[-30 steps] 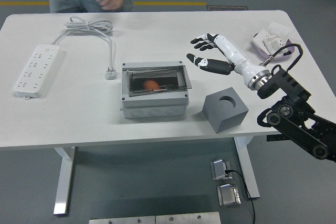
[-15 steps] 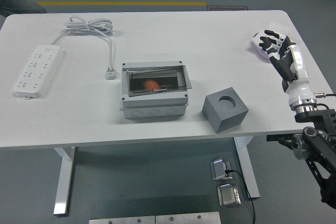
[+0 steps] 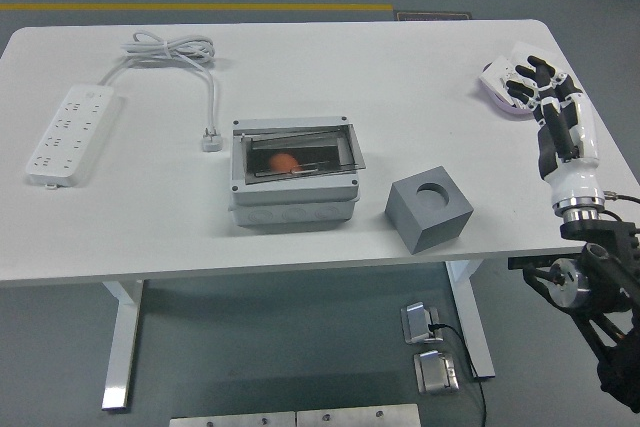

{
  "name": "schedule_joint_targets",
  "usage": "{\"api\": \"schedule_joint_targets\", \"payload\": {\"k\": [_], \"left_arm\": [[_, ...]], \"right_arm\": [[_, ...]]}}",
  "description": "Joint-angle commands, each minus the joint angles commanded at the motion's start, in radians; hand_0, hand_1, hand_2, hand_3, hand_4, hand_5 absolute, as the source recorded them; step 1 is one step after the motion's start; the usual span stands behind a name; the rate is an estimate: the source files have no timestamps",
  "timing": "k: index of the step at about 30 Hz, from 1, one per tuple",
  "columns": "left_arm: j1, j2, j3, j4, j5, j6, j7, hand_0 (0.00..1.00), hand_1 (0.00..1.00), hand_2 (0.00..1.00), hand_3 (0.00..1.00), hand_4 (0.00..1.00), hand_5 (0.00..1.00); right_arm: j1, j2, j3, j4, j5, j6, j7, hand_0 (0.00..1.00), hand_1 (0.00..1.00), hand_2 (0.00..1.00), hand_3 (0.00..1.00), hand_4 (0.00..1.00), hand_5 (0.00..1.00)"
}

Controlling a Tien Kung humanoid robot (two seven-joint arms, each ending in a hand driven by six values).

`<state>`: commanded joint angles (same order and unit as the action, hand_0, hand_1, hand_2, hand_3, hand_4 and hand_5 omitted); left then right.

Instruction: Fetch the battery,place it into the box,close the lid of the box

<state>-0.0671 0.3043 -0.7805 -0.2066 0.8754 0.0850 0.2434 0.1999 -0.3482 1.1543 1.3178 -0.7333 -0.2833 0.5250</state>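
Right hand (image 3: 540,87) spread over a packet (image 3: 497,85) at the table's (image 3: 420,57) right edge; grey block (image 3: 429,210) beside the box (image 3: 294,173); power strip (image 3: 70,133) far left

The right hand (image 3: 545,97) covers much of the small packet (image 3: 497,82) at the table's far right corner, its print too small to read. Inside the box (image 3: 295,172), an orange shape (image 3: 286,161) blurs behind the clear lid (image 3: 300,154).

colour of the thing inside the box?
Orange, seen through the dark lid of the grey box in the head view: orange object.
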Motion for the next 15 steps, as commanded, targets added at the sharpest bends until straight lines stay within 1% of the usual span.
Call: {"api": "schedule_joint_targets", "payload": {"k": [9,15], "left_arm": [[0.012,-0.004,0.011,0.001,-0.022,0.006,-0.004,0.64,0.688,0.587,0.569,0.574,0.005],[0.016,-0.008,0.021,0.002,-0.04,0.008,-0.008,0.64,0.687,0.587,0.569,0.576,0.006]], "right_arm": [[0.046,-0.011,-0.044,0.021,-0.025,-0.005,-0.02,0.717,0.627,0.656,0.693,0.786,0.615],[0.048,-0.01,-0.051,0.022,-0.03,-0.004,-0.025,0.722,0.632,0.656,0.694,0.787,0.615]]}}
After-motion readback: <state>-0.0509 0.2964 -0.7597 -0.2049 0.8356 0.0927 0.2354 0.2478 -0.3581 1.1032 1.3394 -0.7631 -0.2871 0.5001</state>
